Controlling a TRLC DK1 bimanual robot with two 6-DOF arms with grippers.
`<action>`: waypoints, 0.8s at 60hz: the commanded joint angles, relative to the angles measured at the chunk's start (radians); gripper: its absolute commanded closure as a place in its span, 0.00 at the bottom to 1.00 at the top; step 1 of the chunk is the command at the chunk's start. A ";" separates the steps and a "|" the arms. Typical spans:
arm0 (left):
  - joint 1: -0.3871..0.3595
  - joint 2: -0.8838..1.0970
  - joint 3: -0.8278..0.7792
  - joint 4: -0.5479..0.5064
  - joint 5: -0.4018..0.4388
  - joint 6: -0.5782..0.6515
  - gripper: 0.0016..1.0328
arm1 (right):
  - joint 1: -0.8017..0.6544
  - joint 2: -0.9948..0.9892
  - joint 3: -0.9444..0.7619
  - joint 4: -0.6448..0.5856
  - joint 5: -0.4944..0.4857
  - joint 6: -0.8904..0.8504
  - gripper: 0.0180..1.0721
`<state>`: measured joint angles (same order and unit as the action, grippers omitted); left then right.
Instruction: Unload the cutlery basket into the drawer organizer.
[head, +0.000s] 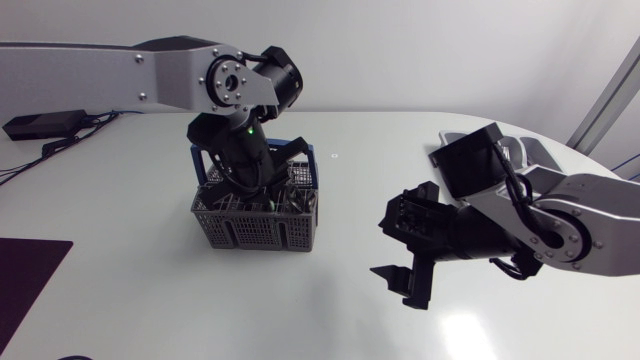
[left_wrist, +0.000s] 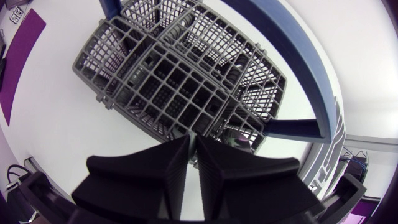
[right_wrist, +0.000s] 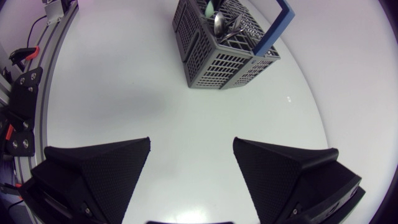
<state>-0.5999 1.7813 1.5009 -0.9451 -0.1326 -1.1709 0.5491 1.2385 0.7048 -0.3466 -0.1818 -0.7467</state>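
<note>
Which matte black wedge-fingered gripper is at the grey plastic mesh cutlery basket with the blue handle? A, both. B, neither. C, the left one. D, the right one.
C: the left gripper is right over the grey mesh cutlery basket, while the right gripper hangs open above the bare white table, well apart from the basket.

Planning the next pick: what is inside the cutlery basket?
Metal cutlery, a spoon among it, stands in the basket. My left arm covers much of it from above.
</note>
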 joint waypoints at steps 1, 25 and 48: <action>-0.005 0.026 0.028 -0.017 -0.005 -0.021 0.91 | 0.008 0.019 -0.022 0.014 0.001 0.023 0.09; 0.002 -0.002 0.013 -0.027 -0.004 -0.006 0.94 | 0.015 0.035 -0.030 0.035 0.004 0.026 0.09; -0.003 -0.079 -0.002 -0.023 0.002 0.010 0.94 | 0.028 0.033 -0.030 0.034 0.007 0.026 0.09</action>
<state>-0.6006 1.7481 1.5005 -0.9470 -0.1291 -1.1694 0.5678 1.2572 0.6979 -0.3141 -0.1795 -0.7395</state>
